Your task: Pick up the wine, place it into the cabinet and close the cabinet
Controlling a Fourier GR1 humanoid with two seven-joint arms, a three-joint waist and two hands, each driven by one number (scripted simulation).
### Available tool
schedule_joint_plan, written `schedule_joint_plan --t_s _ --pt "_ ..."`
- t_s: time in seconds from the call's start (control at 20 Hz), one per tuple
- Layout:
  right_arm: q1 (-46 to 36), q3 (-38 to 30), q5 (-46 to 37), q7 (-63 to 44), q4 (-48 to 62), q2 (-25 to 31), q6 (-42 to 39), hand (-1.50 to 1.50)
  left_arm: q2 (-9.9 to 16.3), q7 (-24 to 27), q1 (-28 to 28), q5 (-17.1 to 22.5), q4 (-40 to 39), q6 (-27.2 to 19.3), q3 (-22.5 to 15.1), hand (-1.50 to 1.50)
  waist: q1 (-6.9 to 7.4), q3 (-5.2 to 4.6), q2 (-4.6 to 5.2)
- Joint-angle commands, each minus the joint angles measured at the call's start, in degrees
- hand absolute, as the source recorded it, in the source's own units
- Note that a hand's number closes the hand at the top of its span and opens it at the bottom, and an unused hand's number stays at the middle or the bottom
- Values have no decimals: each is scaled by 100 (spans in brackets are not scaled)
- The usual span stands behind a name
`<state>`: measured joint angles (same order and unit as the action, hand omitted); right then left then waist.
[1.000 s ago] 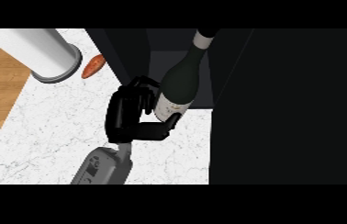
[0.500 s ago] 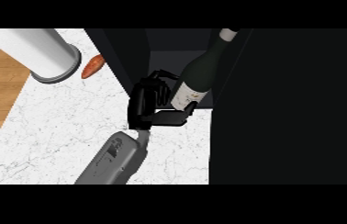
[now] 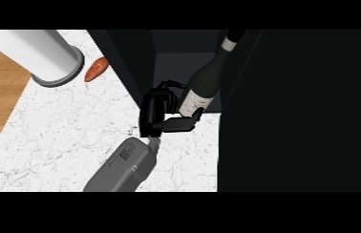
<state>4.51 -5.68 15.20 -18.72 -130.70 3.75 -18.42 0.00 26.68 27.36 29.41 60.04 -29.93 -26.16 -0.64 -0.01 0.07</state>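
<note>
A tall white and grey metal can (image 3: 48,58) is being shown at the far left, standing on the white marble counter (image 3: 63,132). A strip of brown wood (image 3: 10,91) is being seen along the counter's left edge. Just beside the can, a small orange carrot-shaped thing (image 3: 95,68) is being left lying on the counter.

Near the middle, a grey forearm (image 3: 123,166) is being reached up from the lower edge. At its end, the black hand (image 3: 156,115) is being curled round the lower part of the dark glass wine bottle with a white label (image 3: 208,81). Which of the robot's hands this is cannot be told for sure. The bottle is being pinched between the fingers and the thumb (image 3: 182,124).

The bottle is being held tilted, with its neck leaning up and to the right, at the open front of the dark cabinet (image 3: 176,48). The cabinet's dark door (image 3: 289,112) is being shown at the right.
</note>
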Motion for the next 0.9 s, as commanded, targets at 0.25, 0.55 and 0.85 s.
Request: schedule_joint_plan --t_s 0.25,0.55,0.85 --pt "-342 -136 186 -266 87 138 95 -150 0 704 -17 553 -942 545 202 150 19 -1 1" --pt "-154 76 78 -140 -16 -32 74 -150 0 1070 717 1701 -1782 917 208 150 -48 -3 18" --pt "-208 -9 65 -98 207 -40 125 -150 0 1365 1017 2052 -2214 1044 -174 150 -54 -2 13"
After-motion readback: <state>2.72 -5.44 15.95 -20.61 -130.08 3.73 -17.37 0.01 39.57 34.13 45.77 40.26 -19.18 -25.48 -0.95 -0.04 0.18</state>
